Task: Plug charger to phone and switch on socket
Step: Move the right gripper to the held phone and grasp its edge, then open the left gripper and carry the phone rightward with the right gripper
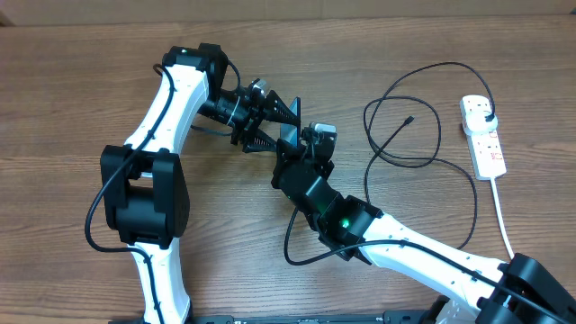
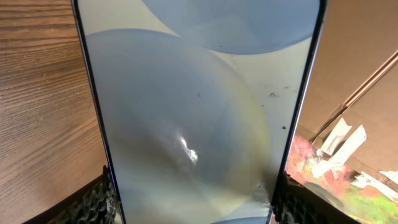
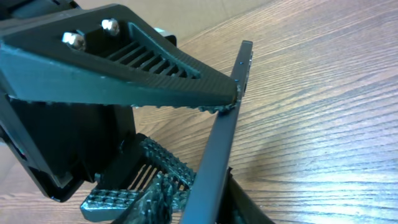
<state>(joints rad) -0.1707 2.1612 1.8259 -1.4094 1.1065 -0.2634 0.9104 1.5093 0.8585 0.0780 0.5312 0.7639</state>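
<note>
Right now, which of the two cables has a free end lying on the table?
The thin black cable: its small tip lies loose inside its own loop. The thicker white cord runs from the power strip out of sight.

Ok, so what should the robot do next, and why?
Probably close the right pincer on the phone and take it from the left pincer. The left pincer grips the phone, while the right one is already at the phone's edge.
</note>
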